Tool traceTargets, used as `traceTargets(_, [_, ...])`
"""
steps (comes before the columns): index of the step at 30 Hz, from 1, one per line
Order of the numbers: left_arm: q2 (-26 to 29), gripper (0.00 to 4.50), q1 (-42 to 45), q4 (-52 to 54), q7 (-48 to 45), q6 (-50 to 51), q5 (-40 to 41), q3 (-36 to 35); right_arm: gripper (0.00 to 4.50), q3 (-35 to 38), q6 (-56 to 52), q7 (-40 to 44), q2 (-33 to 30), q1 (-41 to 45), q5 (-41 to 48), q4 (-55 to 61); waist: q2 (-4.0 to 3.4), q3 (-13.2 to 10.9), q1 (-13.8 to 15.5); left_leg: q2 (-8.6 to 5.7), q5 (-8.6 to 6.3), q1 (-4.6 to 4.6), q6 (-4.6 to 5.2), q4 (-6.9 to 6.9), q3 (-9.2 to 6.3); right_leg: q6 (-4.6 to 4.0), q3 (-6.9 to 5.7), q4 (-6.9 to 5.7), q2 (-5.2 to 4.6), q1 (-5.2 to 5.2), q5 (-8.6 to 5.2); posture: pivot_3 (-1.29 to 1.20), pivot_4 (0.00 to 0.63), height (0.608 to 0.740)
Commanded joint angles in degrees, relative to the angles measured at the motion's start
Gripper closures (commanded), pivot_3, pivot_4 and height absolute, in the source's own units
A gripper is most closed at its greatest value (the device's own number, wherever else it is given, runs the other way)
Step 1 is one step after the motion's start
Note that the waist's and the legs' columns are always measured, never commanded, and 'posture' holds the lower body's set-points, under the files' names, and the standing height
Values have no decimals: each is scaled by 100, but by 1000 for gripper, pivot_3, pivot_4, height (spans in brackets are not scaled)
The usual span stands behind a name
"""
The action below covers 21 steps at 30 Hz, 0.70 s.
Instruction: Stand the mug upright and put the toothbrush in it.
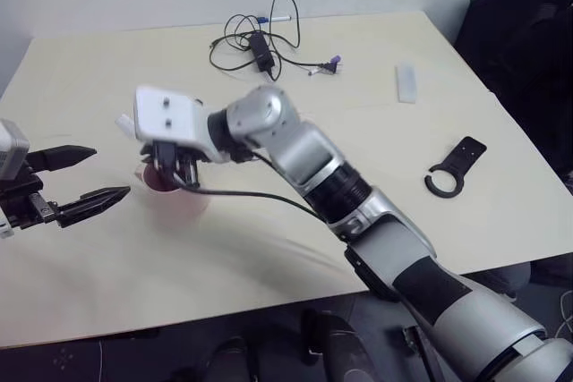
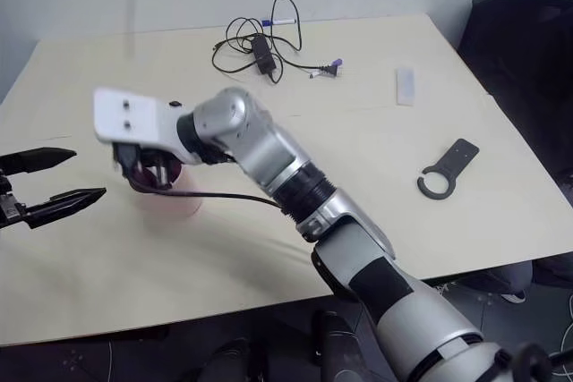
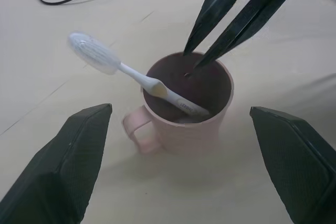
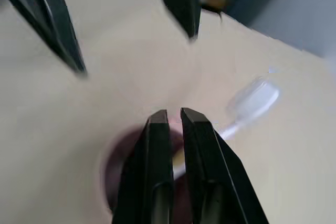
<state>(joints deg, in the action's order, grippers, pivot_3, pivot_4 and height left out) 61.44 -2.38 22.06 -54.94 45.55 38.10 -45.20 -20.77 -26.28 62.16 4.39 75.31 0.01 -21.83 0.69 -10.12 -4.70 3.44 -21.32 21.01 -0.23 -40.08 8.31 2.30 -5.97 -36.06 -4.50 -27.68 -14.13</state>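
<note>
Two grippers in my view over the table [image 1: 376,158]. The mug [image 3: 186,108] stands upright on it, handle toward the left gripper [image 3: 181,171], whose fingers are spread wide, short of the mug and apart from it. The toothbrush [image 3: 131,74] leans inside the mug, bristled head up and out past the rim. Right gripper [image 4: 173,116] hangs just above the mug's mouth, fingers nearly together, holding nothing.
</note>
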Motion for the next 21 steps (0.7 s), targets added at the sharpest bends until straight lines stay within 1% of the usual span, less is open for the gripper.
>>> traceTargets(1, [10,0,56,72,-106,-110,109,-43,4090,545,-1295,636,-811,18,770,869,2,1,27,-1,0,-1,0,-2,0,0,0,0,0,2,0,0,150,740])
traceTargets(3, [47,0,16,56,-180,-154,62,-49,4090,717,-1763,952,-1537,-132,1047,1122,9,5,93,-7,-1,-1,4,-6,-1,0,-5,1,-2,8,0,0,150,740])
traceTargets(4, [61,0,-11,48,-217,-158,45,-69,3711,778,-1965,1080,-1843,-206,1188,1198,11,7,122,-10,-2,-1,6,-8,-1,0,-5,1,-4,9,0,0,150,740])
traceTargets(6, [98,0,-94,9,-316,-155,11,-142,3156,852,-2322,1310,-2323,-340,1457,1306,10,6,144,-13,-3,-4,8,-7,-1,1,-2,2,-4,9,1,0,150,740])
traceTargets(8, [145,0,-192,-18,-408,-140,-49,-229,2502,872,-2397,1488,-2730,-483,1608,1405,9,5,136,-13,-3,-5,7,-5,3,0,-3,1,-1,8,1,0,150,740])
traceTargets(9, [172,0,-272,-18,-496,-105,-58,-336,2071,899,-2410,1620,-2968,-560,1695,1465,7,4,117,-15,-3,-8,6,-3,7,-1,-1,0,2,4,1,0,150,740])
traceTargets(12, [224,0,-651,70,-946,194,81,-972,1124,1023,-2513,2052,-3701,-695,1967,1570,2,0,93,-18,-6,-15,-7,3,19,-8,-3,-3,3,-3,-1,0,150,740])
traceTargets(15, [217,0,-967,157,-1278,374,165,-1479,48,1083,-2598,2034,-3949,-647,2135,1470,0,-1,89,-13,-9,-19,-12,3,24,-12,-13,-2,8,-4,-3,0,150,740])
traceTargets(18, [170,0,-1349,303,-1520,431,37,-1928,19,1161,-2508,1977,-4015,-706,2247,1516,1,-1,72,-10,-11,-49,-16,5,35,-16,-14,-4,7,12,-6,0,150,740])
traceTargets(21, [122,0,-1553,324,-1562,448,-24,-2193,19,1193,-2399,1963,-4025,-753,2359,1562,0,-1,109,13,-12,-54,-19,4,38,-21,-10,-2,7,13,-8,0,150,740])
